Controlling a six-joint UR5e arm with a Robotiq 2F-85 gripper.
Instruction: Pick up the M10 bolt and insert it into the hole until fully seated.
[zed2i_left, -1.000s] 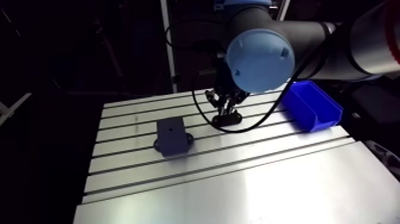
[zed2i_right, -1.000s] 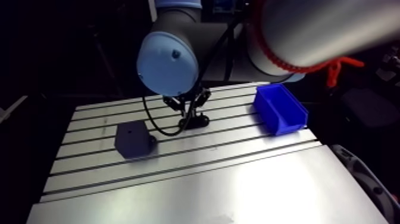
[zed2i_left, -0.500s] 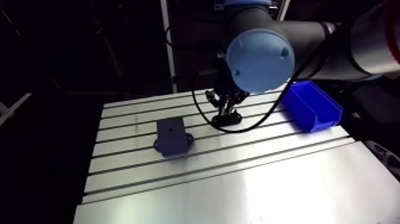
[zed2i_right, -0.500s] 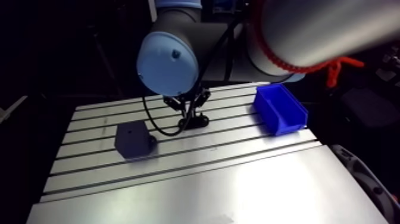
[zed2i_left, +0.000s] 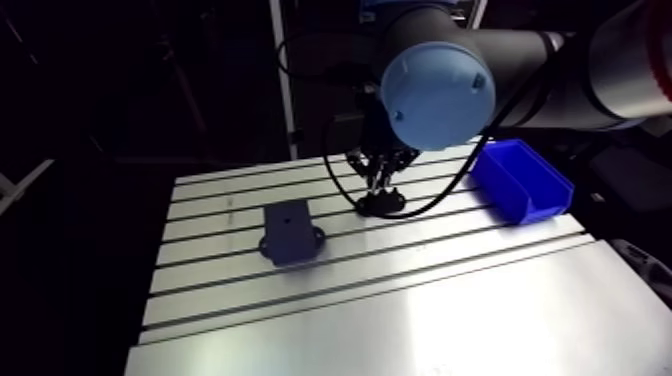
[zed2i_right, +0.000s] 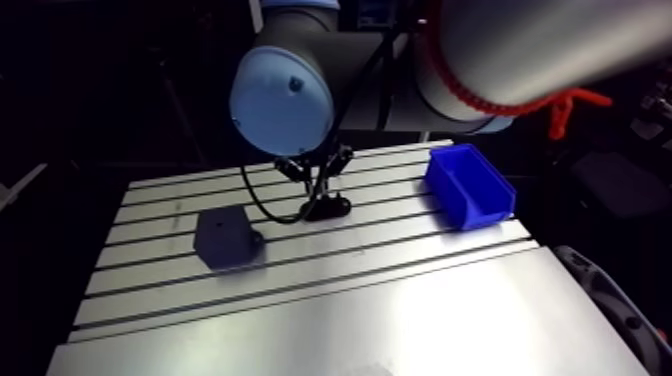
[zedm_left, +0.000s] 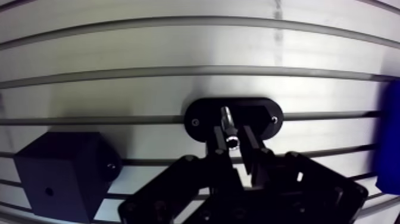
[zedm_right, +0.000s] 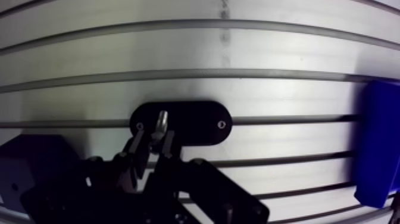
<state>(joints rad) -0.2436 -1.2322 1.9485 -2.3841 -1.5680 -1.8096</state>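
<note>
I am seeing the tool (zedm_left: 232, 143) clenched on the bolt (zedm_left: 227, 122). The bolt is standing upright along the tool's axis, head toward the wrist and tip at the black holder (zedm_left: 202, 116) on the table (zedm_left: 297, 47). The block (zedm_left: 56, 173) is sitting beside the tool, well apart, so I am judging a lift and then a sideways carry.

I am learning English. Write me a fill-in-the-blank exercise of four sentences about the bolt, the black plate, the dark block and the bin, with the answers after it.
1. The bolt is held between the two ____ of the gripper.
2. The black plate beneath the bolt has an ____ outline.
3. The colour of the bin is ____.
4. The dark block has a small round ____ in one face.

Missing words: fingers; oval; blue; hole.
</note>
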